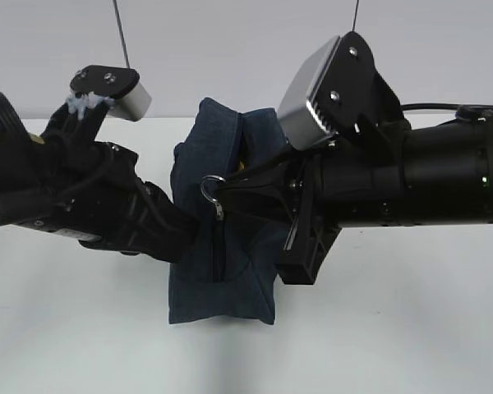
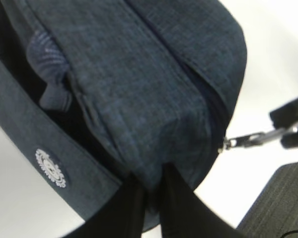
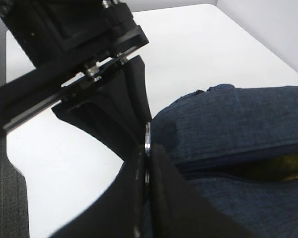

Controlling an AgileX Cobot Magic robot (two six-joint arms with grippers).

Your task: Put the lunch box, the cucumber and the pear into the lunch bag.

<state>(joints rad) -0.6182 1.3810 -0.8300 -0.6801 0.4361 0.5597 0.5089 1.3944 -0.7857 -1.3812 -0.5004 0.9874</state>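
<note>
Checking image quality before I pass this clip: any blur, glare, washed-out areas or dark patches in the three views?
Exterior view: sharp enough, white table evenly lit, black arms lose detail, faint shadow under the lunch bag. Left wrist view: bag fabric close and soft, table behind blown out white. Right wrist view: the right gripper is a blurred dark mass; something yellow shows dimly in the zipper gap.

From my remote station I saw a plain white table (image 1: 411, 328) running back to a pale wall (image 1: 230, 49), with 2 thin dark cables (image 1: 121, 33) slanting down in front of that wall.
</note>
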